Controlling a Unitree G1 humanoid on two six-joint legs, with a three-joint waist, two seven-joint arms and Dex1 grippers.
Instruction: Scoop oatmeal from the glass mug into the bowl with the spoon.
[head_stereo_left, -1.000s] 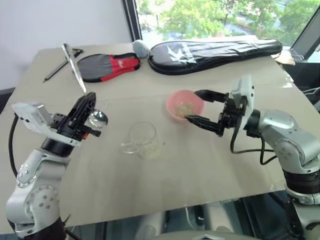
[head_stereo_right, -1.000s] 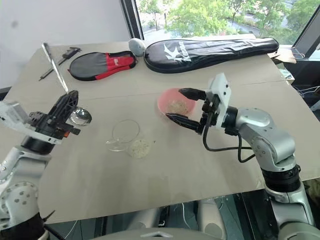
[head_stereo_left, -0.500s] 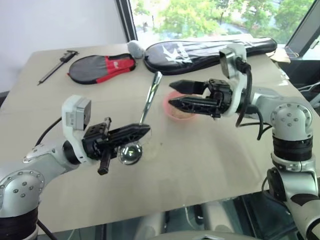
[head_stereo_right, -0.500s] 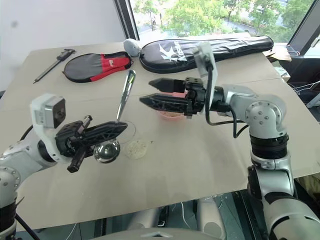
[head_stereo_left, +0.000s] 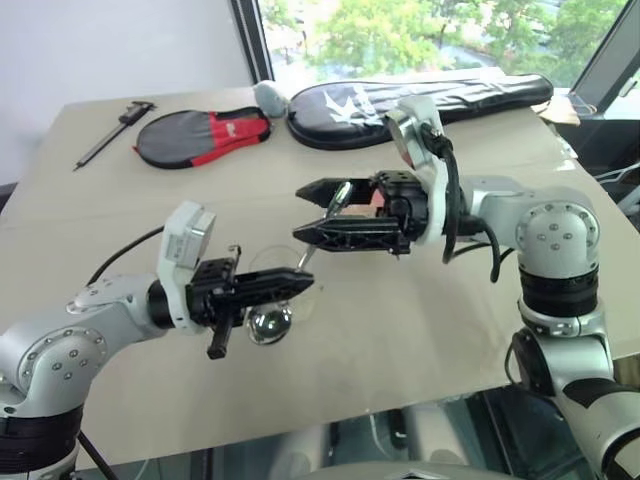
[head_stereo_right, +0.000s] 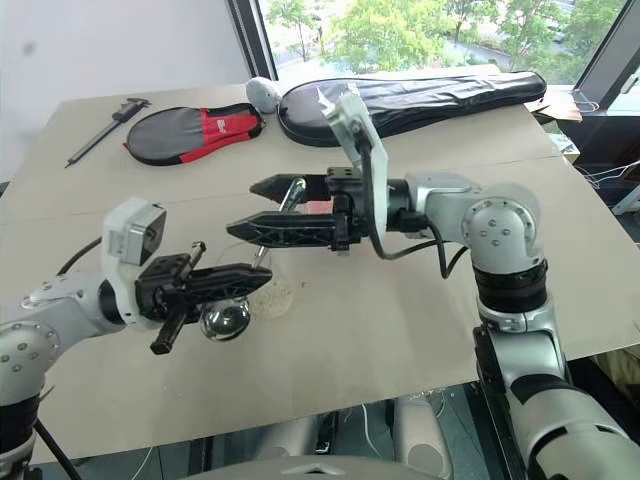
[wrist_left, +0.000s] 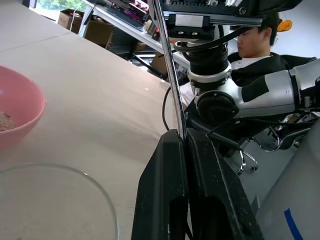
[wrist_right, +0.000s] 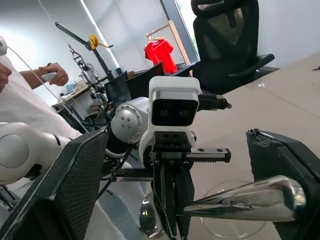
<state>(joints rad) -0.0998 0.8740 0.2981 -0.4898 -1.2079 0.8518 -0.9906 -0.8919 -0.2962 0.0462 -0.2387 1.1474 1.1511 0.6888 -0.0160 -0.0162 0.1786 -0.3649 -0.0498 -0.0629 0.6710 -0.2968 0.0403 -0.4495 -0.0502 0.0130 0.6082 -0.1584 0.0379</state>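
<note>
Left tool (head_stereo_left: 300, 284) clamping thin handle of shiny silver metal spoon (head_stereo_left: 270, 322), jaws shut, now pointing right over near counter (head_stereo_left: 420, 330); spoon's rounded bowl hanging low, empty. Right tool (head_stereo_left: 312, 210) swinging in from pink plastic bowl (wrist_left: 15, 117), jaws spread wide around spoon handle's far end, starting to close. Looks like handover or regrip. Clear glass mug (wrist_left: 55, 200) just beneath left tool; pale beige oatmeal (head_stereo_right: 275, 297) in bottom of mug, some already in bowl.

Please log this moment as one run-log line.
left hand: shut on spoon | right hand: open around spoon handle | glass mug: under spoon
</note>
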